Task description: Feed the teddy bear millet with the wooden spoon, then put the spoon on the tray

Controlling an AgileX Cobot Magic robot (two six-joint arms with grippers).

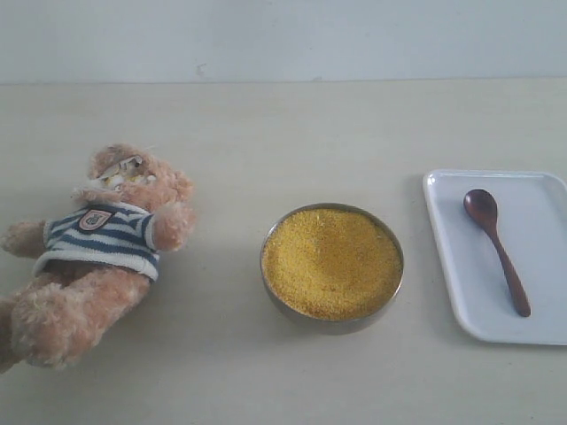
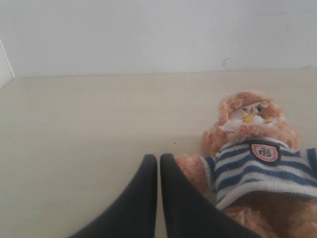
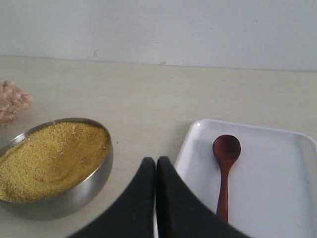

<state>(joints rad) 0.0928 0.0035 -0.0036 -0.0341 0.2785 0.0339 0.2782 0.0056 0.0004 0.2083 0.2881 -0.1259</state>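
Note:
The teddy bear (image 1: pixel 97 252) lies on its back at the left of the table, with yellow grains on its muzzle (image 2: pixel 250 116). The millet (image 1: pixel 331 260) fills a metal bowl (image 1: pixel 332 320) in the middle. On the white tray (image 1: pixel 540 328) at the right lies the wooden spoon (image 1: pixel 496 249), its round end pointing away. Neither arm shows in the exterior view. My left gripper (image 2: pixel 158 159) is shut and empty, held well above the table. My right gripper (image 3: pixel 156 161) is shut and empty, also held well above the table.
The light wooden table (image 1: pixel 283 133) runs back to a pale wall (image 1: pixel 283 35). Bare tabletop lies between the bear and the bowl and behind all three things.

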